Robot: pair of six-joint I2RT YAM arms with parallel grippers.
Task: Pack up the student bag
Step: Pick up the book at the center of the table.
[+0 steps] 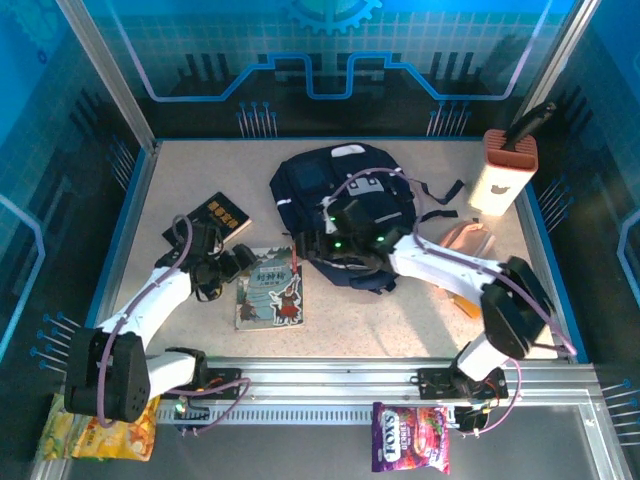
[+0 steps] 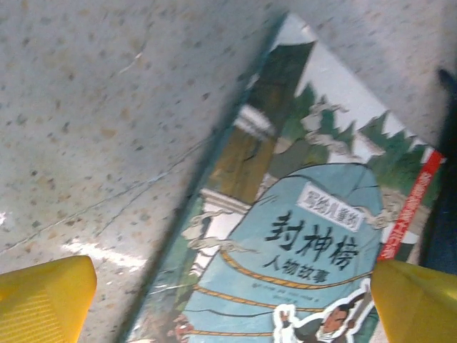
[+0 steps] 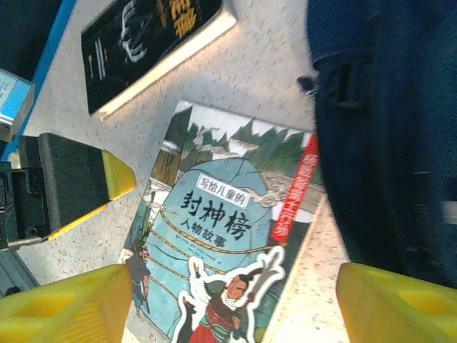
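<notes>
Book (image 1: 270,290) perhaps touching student bag (image 1: 305,185)

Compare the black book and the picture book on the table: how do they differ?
The black book has a dark cover with gold lettering; the picture book has a pale blue one with drawn figures. The black book looks thicker than the picture book. The picture book lies beside the bag, the black book farther left. Both lie flat on the table.
</notes>
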